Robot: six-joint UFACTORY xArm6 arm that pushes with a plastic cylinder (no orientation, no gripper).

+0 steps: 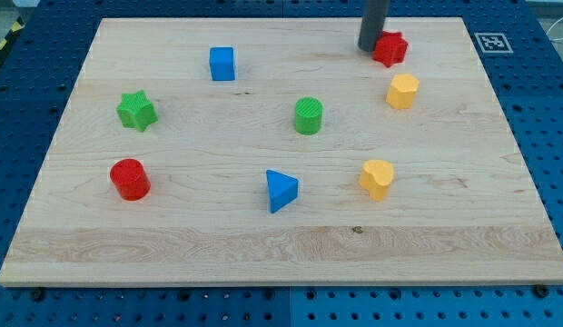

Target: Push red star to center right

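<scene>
Near the view's top right of the worktop (499,227), my tip (371,48) stood touching the red star (390,47) on its left side, so the star lay straight to the view's right of it. No claw exists on this rod, so nothing was spread or pinched. Center right lay below the star, toward the view's bottom, where the yellow block (402,91) sat just beneath it; I judged a downward push risked knocking that block. The rod hid the star's left edge, and its points were hard to make out.
</scene>
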